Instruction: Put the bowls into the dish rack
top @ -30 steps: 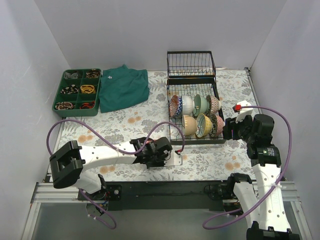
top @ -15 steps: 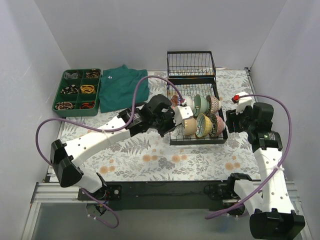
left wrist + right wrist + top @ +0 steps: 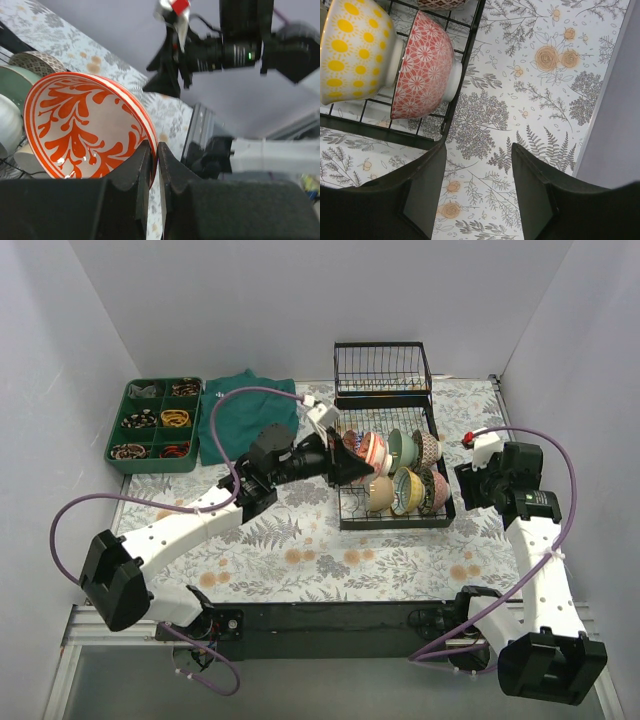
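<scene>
My left gripper (image 3: 352, 452) is shut on the rim of a red-orange bowl (image 3: 372, 449) and holds it tipped on its side over the left end of the black wire dish rack (image 3: 392, 518). In the left wrist view the bowl (image 3: 80, 127) shows a white inside with red-orange leaves, its rim pinched between my fingers (image 3: 156, 160). Several bowls stand in the rack: a yellow-sun one (image 3: 355, 47), a red-patterned one (image 3: 422, 65), a pale green one (image 3: 402, 447), a cream one (image 3: 379, 491). My right gripper (image 3: 477, 172) is open and empty above the tablecloth, just right of the rack.
A green compartment tray (image 3: 155, 424) sits at the far left, with a folded green cloth (image 3: 247, 416) beside it. The rack's smaller wire basket section (image 3: 382, 368) stands up at its far end. The right wall is close to my right arm.
My left arm swung from the near table edge up and right to the rack, carrying the red-orange bowl over its left end. My right gripper shifted slightly away.
</scene>
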Motion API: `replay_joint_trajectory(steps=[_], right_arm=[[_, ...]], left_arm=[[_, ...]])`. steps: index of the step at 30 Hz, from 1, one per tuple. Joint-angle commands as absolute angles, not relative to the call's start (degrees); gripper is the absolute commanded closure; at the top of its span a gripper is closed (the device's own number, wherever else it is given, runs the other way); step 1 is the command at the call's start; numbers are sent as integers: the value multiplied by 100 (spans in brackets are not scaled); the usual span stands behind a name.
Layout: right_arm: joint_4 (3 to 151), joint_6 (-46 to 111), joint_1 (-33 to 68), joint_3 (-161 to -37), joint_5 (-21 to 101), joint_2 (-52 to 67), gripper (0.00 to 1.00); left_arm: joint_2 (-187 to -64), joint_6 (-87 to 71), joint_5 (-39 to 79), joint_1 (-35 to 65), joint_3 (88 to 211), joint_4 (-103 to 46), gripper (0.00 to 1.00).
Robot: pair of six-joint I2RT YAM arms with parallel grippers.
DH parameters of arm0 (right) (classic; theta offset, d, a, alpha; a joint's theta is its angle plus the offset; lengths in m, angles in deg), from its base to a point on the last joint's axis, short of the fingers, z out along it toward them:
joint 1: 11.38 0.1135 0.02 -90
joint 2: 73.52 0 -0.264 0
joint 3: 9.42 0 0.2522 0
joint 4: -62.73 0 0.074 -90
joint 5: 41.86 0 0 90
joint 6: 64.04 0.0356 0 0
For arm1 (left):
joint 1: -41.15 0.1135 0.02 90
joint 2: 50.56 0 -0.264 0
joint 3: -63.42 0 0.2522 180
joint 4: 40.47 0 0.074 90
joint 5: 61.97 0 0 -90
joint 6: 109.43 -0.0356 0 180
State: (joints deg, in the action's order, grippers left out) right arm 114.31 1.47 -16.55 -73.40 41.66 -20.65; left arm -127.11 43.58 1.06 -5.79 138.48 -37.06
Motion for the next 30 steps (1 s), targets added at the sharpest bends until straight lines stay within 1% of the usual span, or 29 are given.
replay_joint_trajectory(steps=[1, 3, 8, 12, 20, 26, 30], right_arm=[[11463, 3, -1683, -7644, 4225, -1929, 37], [11481, 3, -1683, -7566, 4190, -1964, 37], [11664, -84, -1727, -7337, 4260, -2113, 37], [11736, -146, -1727, -7363, 4251, -2026, 38], [11771, -296, -1727, -7696, 4374, -1578, 38], [11762, -278, -1736, -7697, 4278, -1454, 38], [11753, -296, -1744, -7574, 4295, -1472, 38]], left_arm=[[-12869, 6289, 549, -114, 13923, -4870, 100], [-12939, 7038, 763, 36, 13976, -4526, 100], [-13062, 8030, 1175, 212, 13783, -4544, 100], [-13168, 8725, 1282, 291, 13319, -4674, 100], [-13511, 9158, 878, 423, 12500, -5684, 100], [-13774, 9211, 483, 546, 12280, -6054, 100], [-13845, 9097, 351, 555, 12341, -6204, 100]])
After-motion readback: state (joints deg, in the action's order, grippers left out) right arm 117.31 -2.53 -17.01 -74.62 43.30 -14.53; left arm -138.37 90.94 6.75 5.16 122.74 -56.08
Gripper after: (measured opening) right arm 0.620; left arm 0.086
